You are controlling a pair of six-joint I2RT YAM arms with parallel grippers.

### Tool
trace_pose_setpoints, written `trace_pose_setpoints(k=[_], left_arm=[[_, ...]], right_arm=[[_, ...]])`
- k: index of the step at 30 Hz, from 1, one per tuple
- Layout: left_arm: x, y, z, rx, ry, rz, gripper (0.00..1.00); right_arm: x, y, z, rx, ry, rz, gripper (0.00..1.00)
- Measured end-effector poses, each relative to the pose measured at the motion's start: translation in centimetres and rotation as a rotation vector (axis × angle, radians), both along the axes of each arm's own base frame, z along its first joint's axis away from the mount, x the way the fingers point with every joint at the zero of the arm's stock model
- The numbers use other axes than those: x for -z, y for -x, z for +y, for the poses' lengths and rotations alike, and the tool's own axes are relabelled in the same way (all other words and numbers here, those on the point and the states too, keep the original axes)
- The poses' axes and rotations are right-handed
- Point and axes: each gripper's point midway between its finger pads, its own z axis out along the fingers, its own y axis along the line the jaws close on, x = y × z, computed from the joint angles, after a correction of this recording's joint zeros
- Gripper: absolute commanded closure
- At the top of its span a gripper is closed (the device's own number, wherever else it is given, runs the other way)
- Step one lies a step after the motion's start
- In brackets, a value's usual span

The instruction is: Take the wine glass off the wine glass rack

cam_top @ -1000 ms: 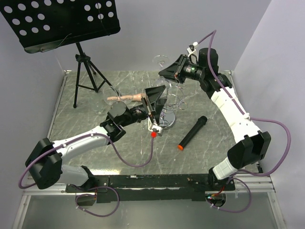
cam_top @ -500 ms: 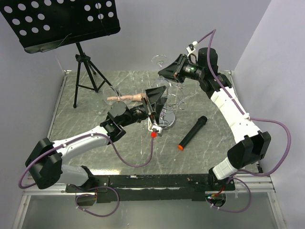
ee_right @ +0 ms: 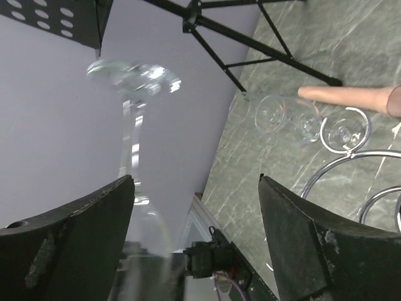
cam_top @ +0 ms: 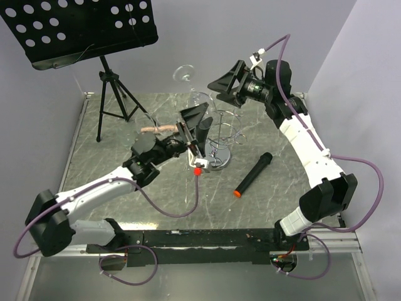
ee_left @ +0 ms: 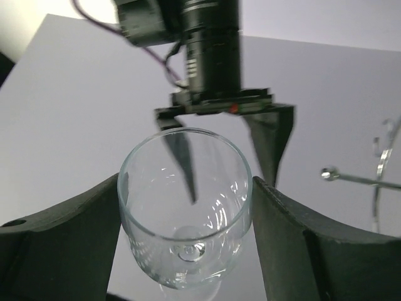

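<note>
The left gripper is clamped on the bowl of the wine glass, one finger against each side, with the rim toward the wrist and the stem and foot pointing away. The wine glass rack stands just to their right, apart from the glass. Beyond, the right gripper faces the glass, fingers spread wide and holding nothing.

My right gripper has let go of the glass, jaws wide apart. My left gripper has closed on the bowl and begun to move the glass left, away from the rack.
</note>
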Motion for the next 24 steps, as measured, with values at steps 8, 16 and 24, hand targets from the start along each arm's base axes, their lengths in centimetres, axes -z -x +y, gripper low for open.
trace_pose_setpoints(k=[8,16,24], left_arm=[[-3.4,1.8,4.6,-0.069,0.079,0.063,0.99],[-2.4,1.2,11.0,-0.199,0.282,0.543,0.99],[2.8,1.7,17.6,-0.325,0.498,0.944,0.99]], right_arm=[[-0.2,-1.6,-2.8,0.069,0.010,-0.027,0.12],[0.4,-2.2,-7.4,0.173,0.049,-0.057,0.11],[1.7,-1.6,-9.9,0.230,0.127,-0.081,0.11]])
